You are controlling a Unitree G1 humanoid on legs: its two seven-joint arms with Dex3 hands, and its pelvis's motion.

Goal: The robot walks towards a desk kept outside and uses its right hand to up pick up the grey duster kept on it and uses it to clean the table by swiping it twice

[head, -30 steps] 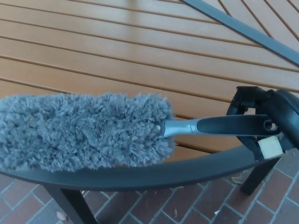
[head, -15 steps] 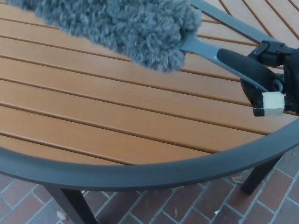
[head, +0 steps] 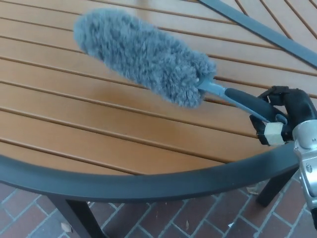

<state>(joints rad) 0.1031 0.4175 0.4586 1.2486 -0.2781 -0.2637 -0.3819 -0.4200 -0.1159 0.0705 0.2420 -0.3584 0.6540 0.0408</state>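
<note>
One fluffy grey duster [head: 143,57], dark-handled

A round outdoor table of orange-brown wooden slats [head: 99,124] is filling most of the frame, its boards running from the left edge towards the right under soft, even daylight. A dark grey metal rim [head: 148,184] is curving across the lower part of the picture. A dark metal crossbar [head: 262,30] is cutting diagonally through the upper right corner. Below the rim, dark table legs [head: 74,218] are standing on reddish-brown brick paving [head: 198,218] along the bottom edge.
</note>
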